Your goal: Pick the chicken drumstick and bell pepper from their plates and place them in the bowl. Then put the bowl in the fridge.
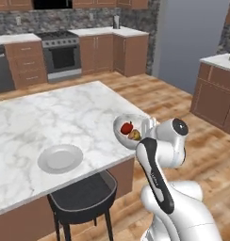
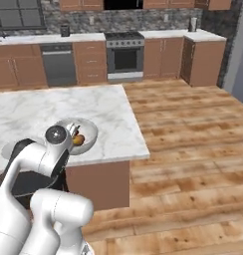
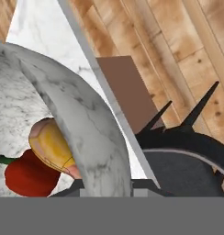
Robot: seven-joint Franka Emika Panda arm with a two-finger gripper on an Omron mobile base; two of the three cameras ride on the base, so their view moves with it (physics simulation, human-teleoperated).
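My gripper (image 1: 147, 127) is shut on the rim of the white bowl (image 1: 122, 126), holding it tilted at the near right corner of the marble island. Inside the bowl lie the red bell pepper (image 1: 127, 127) and the golden-brown chicken drumstick (image 1: 134, 135). In the hand view the bowl's wall (image 3: 86, 124) curves up between the fingertips of the gripper (image 3: 107, 186), with the pepper (image 3: 29, 174) and drumstick (image 3: 49, 147) behind it. From the right the bowl (image 2: 88, 133) and drumstick (image 2: 78, 140) show beside the wrist. One plain grey-white plate (image 1: 60, 158) lies bare on the island. The fridge is out of view.
The marble island (image 1: 51, 117) stretches left and away. A black stool (image 1: 84, 195) stands under its near edge. Brown cabinets and a stove (image 1: 60, 54) line the back wall, more cabinets (image 1: 216, 94) stand at right, and open wooden floor (image 2: 193, 149) lies right of the island.
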